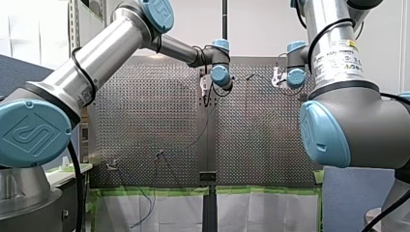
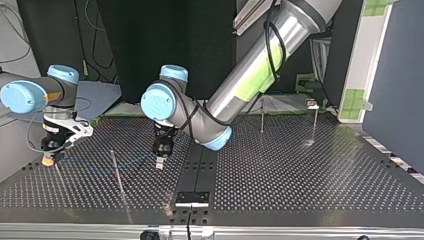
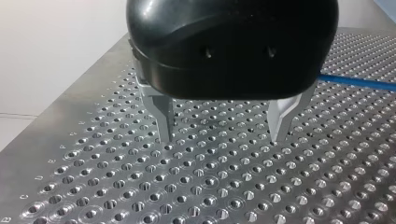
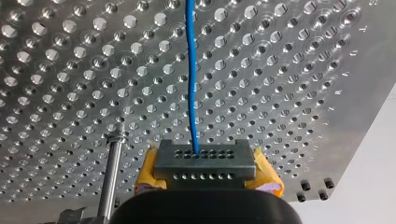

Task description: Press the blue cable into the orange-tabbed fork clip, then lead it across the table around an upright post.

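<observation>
Gripping the blue cable [image 4: 191,93] just beside an upright post [image 4: 113,172], my right claw [image 4: 205,161] is clenched; thin, light and probably limp, the cable should be held close to that post. My left claw [image 3: 221,135], past the post, hangs released.

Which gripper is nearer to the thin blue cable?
Right. My right gripper holds the thin blue cable between its fingers; my left gripper stands open beside it, apart.
</observation>
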